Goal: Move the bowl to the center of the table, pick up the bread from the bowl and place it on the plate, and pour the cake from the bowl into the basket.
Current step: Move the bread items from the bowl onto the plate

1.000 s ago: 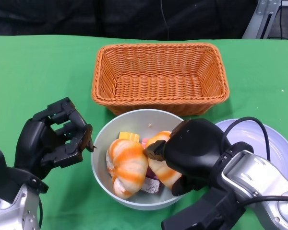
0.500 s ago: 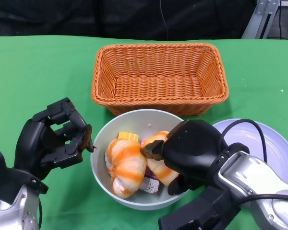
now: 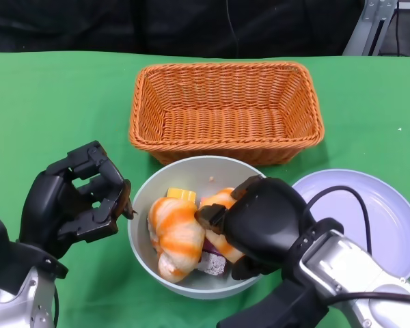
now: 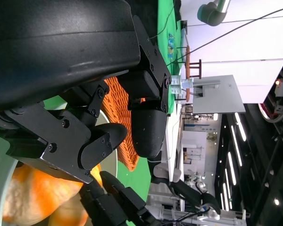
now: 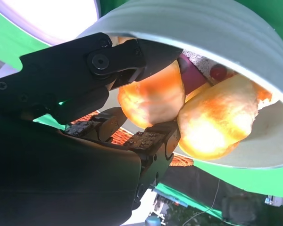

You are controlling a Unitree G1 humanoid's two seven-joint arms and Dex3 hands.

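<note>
Hovering just left of the smooth grey round bowl [image 3: 140,236], black left hand [image 3: 75,201], fingers curled on nothing. Inside, glossy orange-swirled bread rolls [image 3: 178,236], the rightmost between black right hand's open fingers (cake pieces [image 3: 181,195] underneath). Behind, rectangular woven orange wicker basket [image 3: 225,109]; right, flat pale lilac plate [image 3: 376,212], bare.
</note>
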